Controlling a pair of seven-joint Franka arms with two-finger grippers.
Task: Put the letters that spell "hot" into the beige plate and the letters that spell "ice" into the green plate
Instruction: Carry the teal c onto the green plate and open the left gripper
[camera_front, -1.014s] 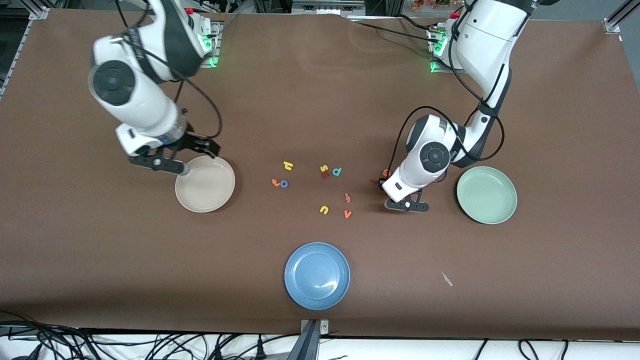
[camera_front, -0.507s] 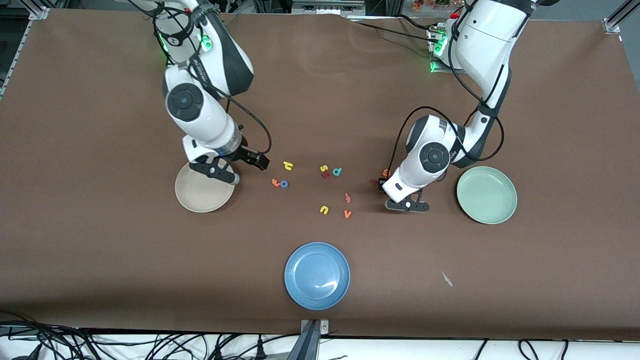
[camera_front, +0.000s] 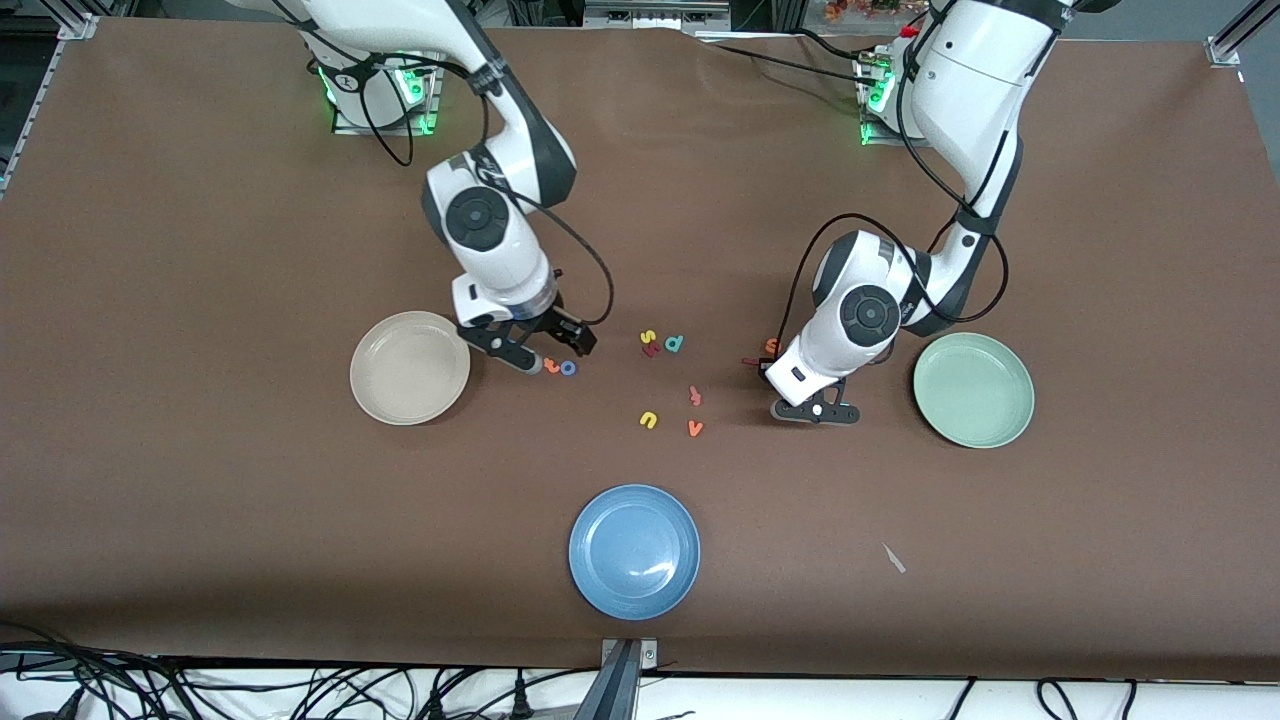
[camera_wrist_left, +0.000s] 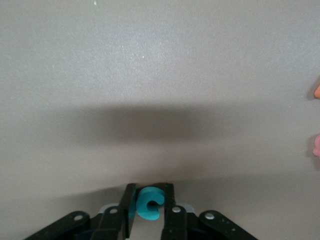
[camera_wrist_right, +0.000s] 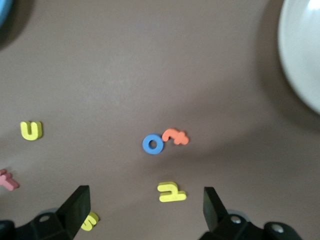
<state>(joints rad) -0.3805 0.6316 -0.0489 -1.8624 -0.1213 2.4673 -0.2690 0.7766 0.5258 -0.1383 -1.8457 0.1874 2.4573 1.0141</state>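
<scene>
Brown tabletop with three plates: the right claw (camera_front: 541, 352) hangs wide open over the yellow h (camera_wrist_right: 172, 192), blue o (camera_front: 568, 368) and orange t (camera_front: 551, 365) beside the beige plate (camera_front: 409, 367); the left claw (camera_wrist_left: 149, 212) pinches the teal c (camera_wrist_left: 148, 204) near the green plate (camera_front: 973, 389)

1 round blue plate (camera_front: 634, 551) on the brown table (camera_front: 200, 500), holding nothing. Farther from the front camera than the blue plate, 6 small foam letters, well apart from it. Closest to the blue plate: yellow u (camera_front: 648, 420) and orange v (camera_front: 695, 428), side by side, the v more toward the left arm's end. Farther still: reddish f (camera_front: 694, 396), then yellow s (camera_front: 648, 336) touching a dark red letter (camera_front: 651, 350) of unclear shape, teal d (camera_front: 674, 343) just beside. Level with the blue plate, toward the left arm's end: 1 pale scrap (camera_front: 894, 558).
</scene>
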